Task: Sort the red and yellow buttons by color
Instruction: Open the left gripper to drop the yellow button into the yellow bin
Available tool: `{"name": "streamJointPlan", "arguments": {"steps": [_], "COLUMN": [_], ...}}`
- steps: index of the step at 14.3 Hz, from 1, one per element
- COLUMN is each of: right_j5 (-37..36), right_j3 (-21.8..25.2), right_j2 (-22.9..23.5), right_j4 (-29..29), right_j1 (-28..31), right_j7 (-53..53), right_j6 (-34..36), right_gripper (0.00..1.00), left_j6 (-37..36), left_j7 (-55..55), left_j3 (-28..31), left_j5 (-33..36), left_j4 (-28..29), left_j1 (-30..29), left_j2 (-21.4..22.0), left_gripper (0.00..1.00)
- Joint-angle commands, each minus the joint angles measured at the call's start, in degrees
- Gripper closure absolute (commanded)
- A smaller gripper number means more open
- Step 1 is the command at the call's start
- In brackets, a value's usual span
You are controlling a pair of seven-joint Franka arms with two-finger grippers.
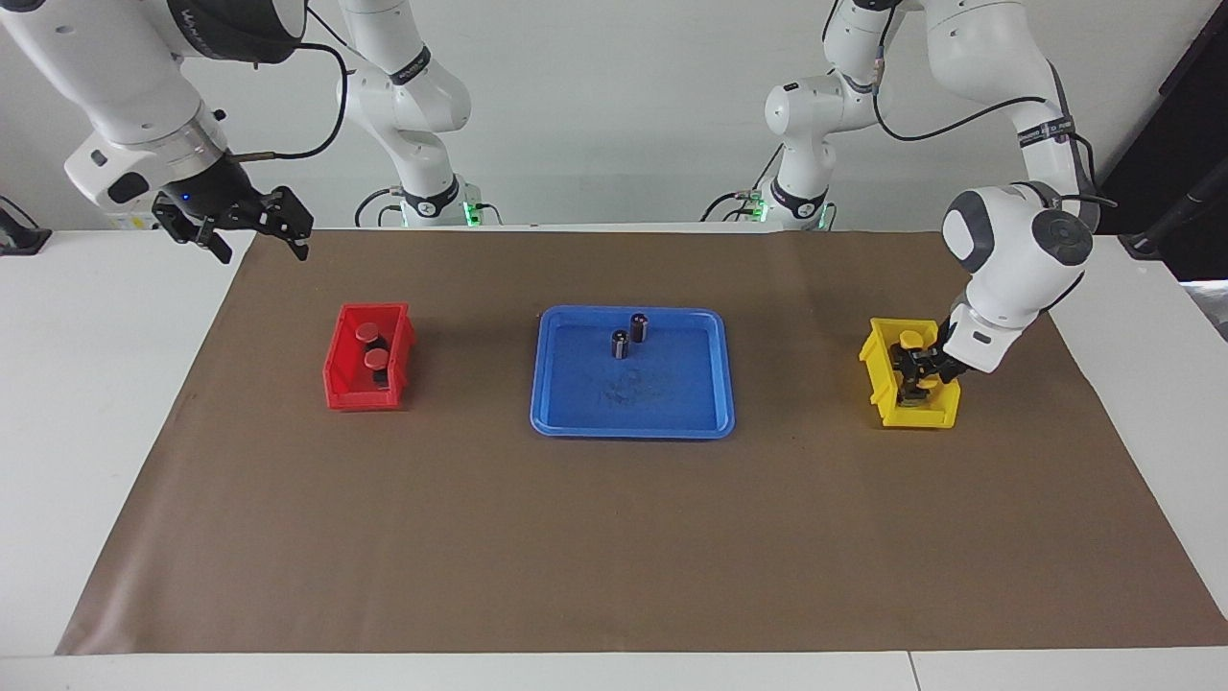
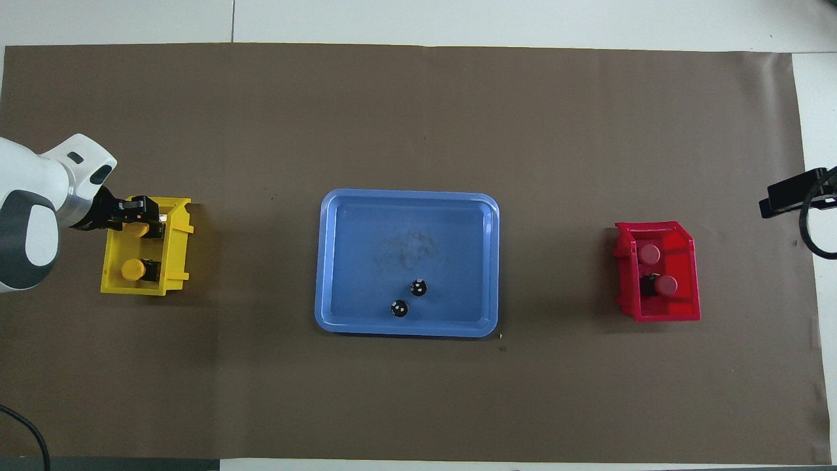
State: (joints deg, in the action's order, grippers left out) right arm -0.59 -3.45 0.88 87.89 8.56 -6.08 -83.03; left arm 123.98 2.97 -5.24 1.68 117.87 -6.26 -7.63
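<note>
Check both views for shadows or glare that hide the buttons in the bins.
Facing view: soft shadows beside the red bin and blue tray; both red buttons read clearly. Overhead view: even light, no glare; the left gripper partly covers one yellow button, the other is plain.

Left gripper (image 2: pixel 140 219) reaches into the yellow bin (image 2: pixel 176 252) at a yellow button (image 2: pixel 136 229), a second yellow button (image 2: pixel 133 269) lying beside it; two red buttons (image 2: pixel 649 254) (image 2: pixel 666 284) sit in the red bin (image 2: pixel 690 261), two dark cylinders (image 2: pixel 418 287) (image 2: pixel 399 309) stand in the blue tray (image 2: pixel 340 261) between the bins
</note>
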Motion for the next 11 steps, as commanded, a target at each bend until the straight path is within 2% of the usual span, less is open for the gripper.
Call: {"name": "streamJointPlan", "arguments": {"steps": [1, 3, 4, 5, 6, 8, 11], "right_j5": [-0.99, -0.99, -0.99, -0.99, -0.99, -0.9, -0.9], "right_j3": [0.11, 0.11, 0.11, 0.02, 0.02, 0.02, 0.02], "right_j2": [0.53, 0.62, 0.53, 0.53, 0.53, 0.35, -0.09], "right_j4": [-1.23, -1.23, -1.14, -1.05, -0.79, -0.26, 0.53], "right_j1": [-0.04, 0.05, 0.05, -0.04, -0.13, -0.13, -0.39], "right_j7": [0.98, 0.89, 0.89, 0.89, 0.98, 1.07, 0.81], "right_j6": [1.29, 1.29, 1.2, 1.03, 0.94, 0.59, 0.67], "right_gripper": [0.0, 0.0, 0.0, 0.0, 0.0, 0.0, 0.0], "left_j6": [-2.67, -9.07, -12.5, -13.83, -14.02, -14.37, -19.19], "left_j7": [-0.51, -0.51, -0.51, -0.68, -0.68, -2.78, -4.2], "left_j3": [-0.39, -0.39, -0.39, -0.39, -0.47, -0.47, -0.74], "left_j5": [0.96, 0.96, 0.96, 0.96, 0.96, 0.96, 0.7], "left_j4": [-2.45, -7.54, -10.44, -11.25, -11.35, -11.35, -13.79], "left_j1": [-0.42, -0.24, -0.16, -0.24, -0.24, -0.16, 0.28], "left_j2": [1.04, 0.95, 0.86, 1.56, 2.52, 4.98, 7.1], "left_gripper": [0.32, 0.31, 0.26, 0.09, 0.0, 0.0, 0.0]}}
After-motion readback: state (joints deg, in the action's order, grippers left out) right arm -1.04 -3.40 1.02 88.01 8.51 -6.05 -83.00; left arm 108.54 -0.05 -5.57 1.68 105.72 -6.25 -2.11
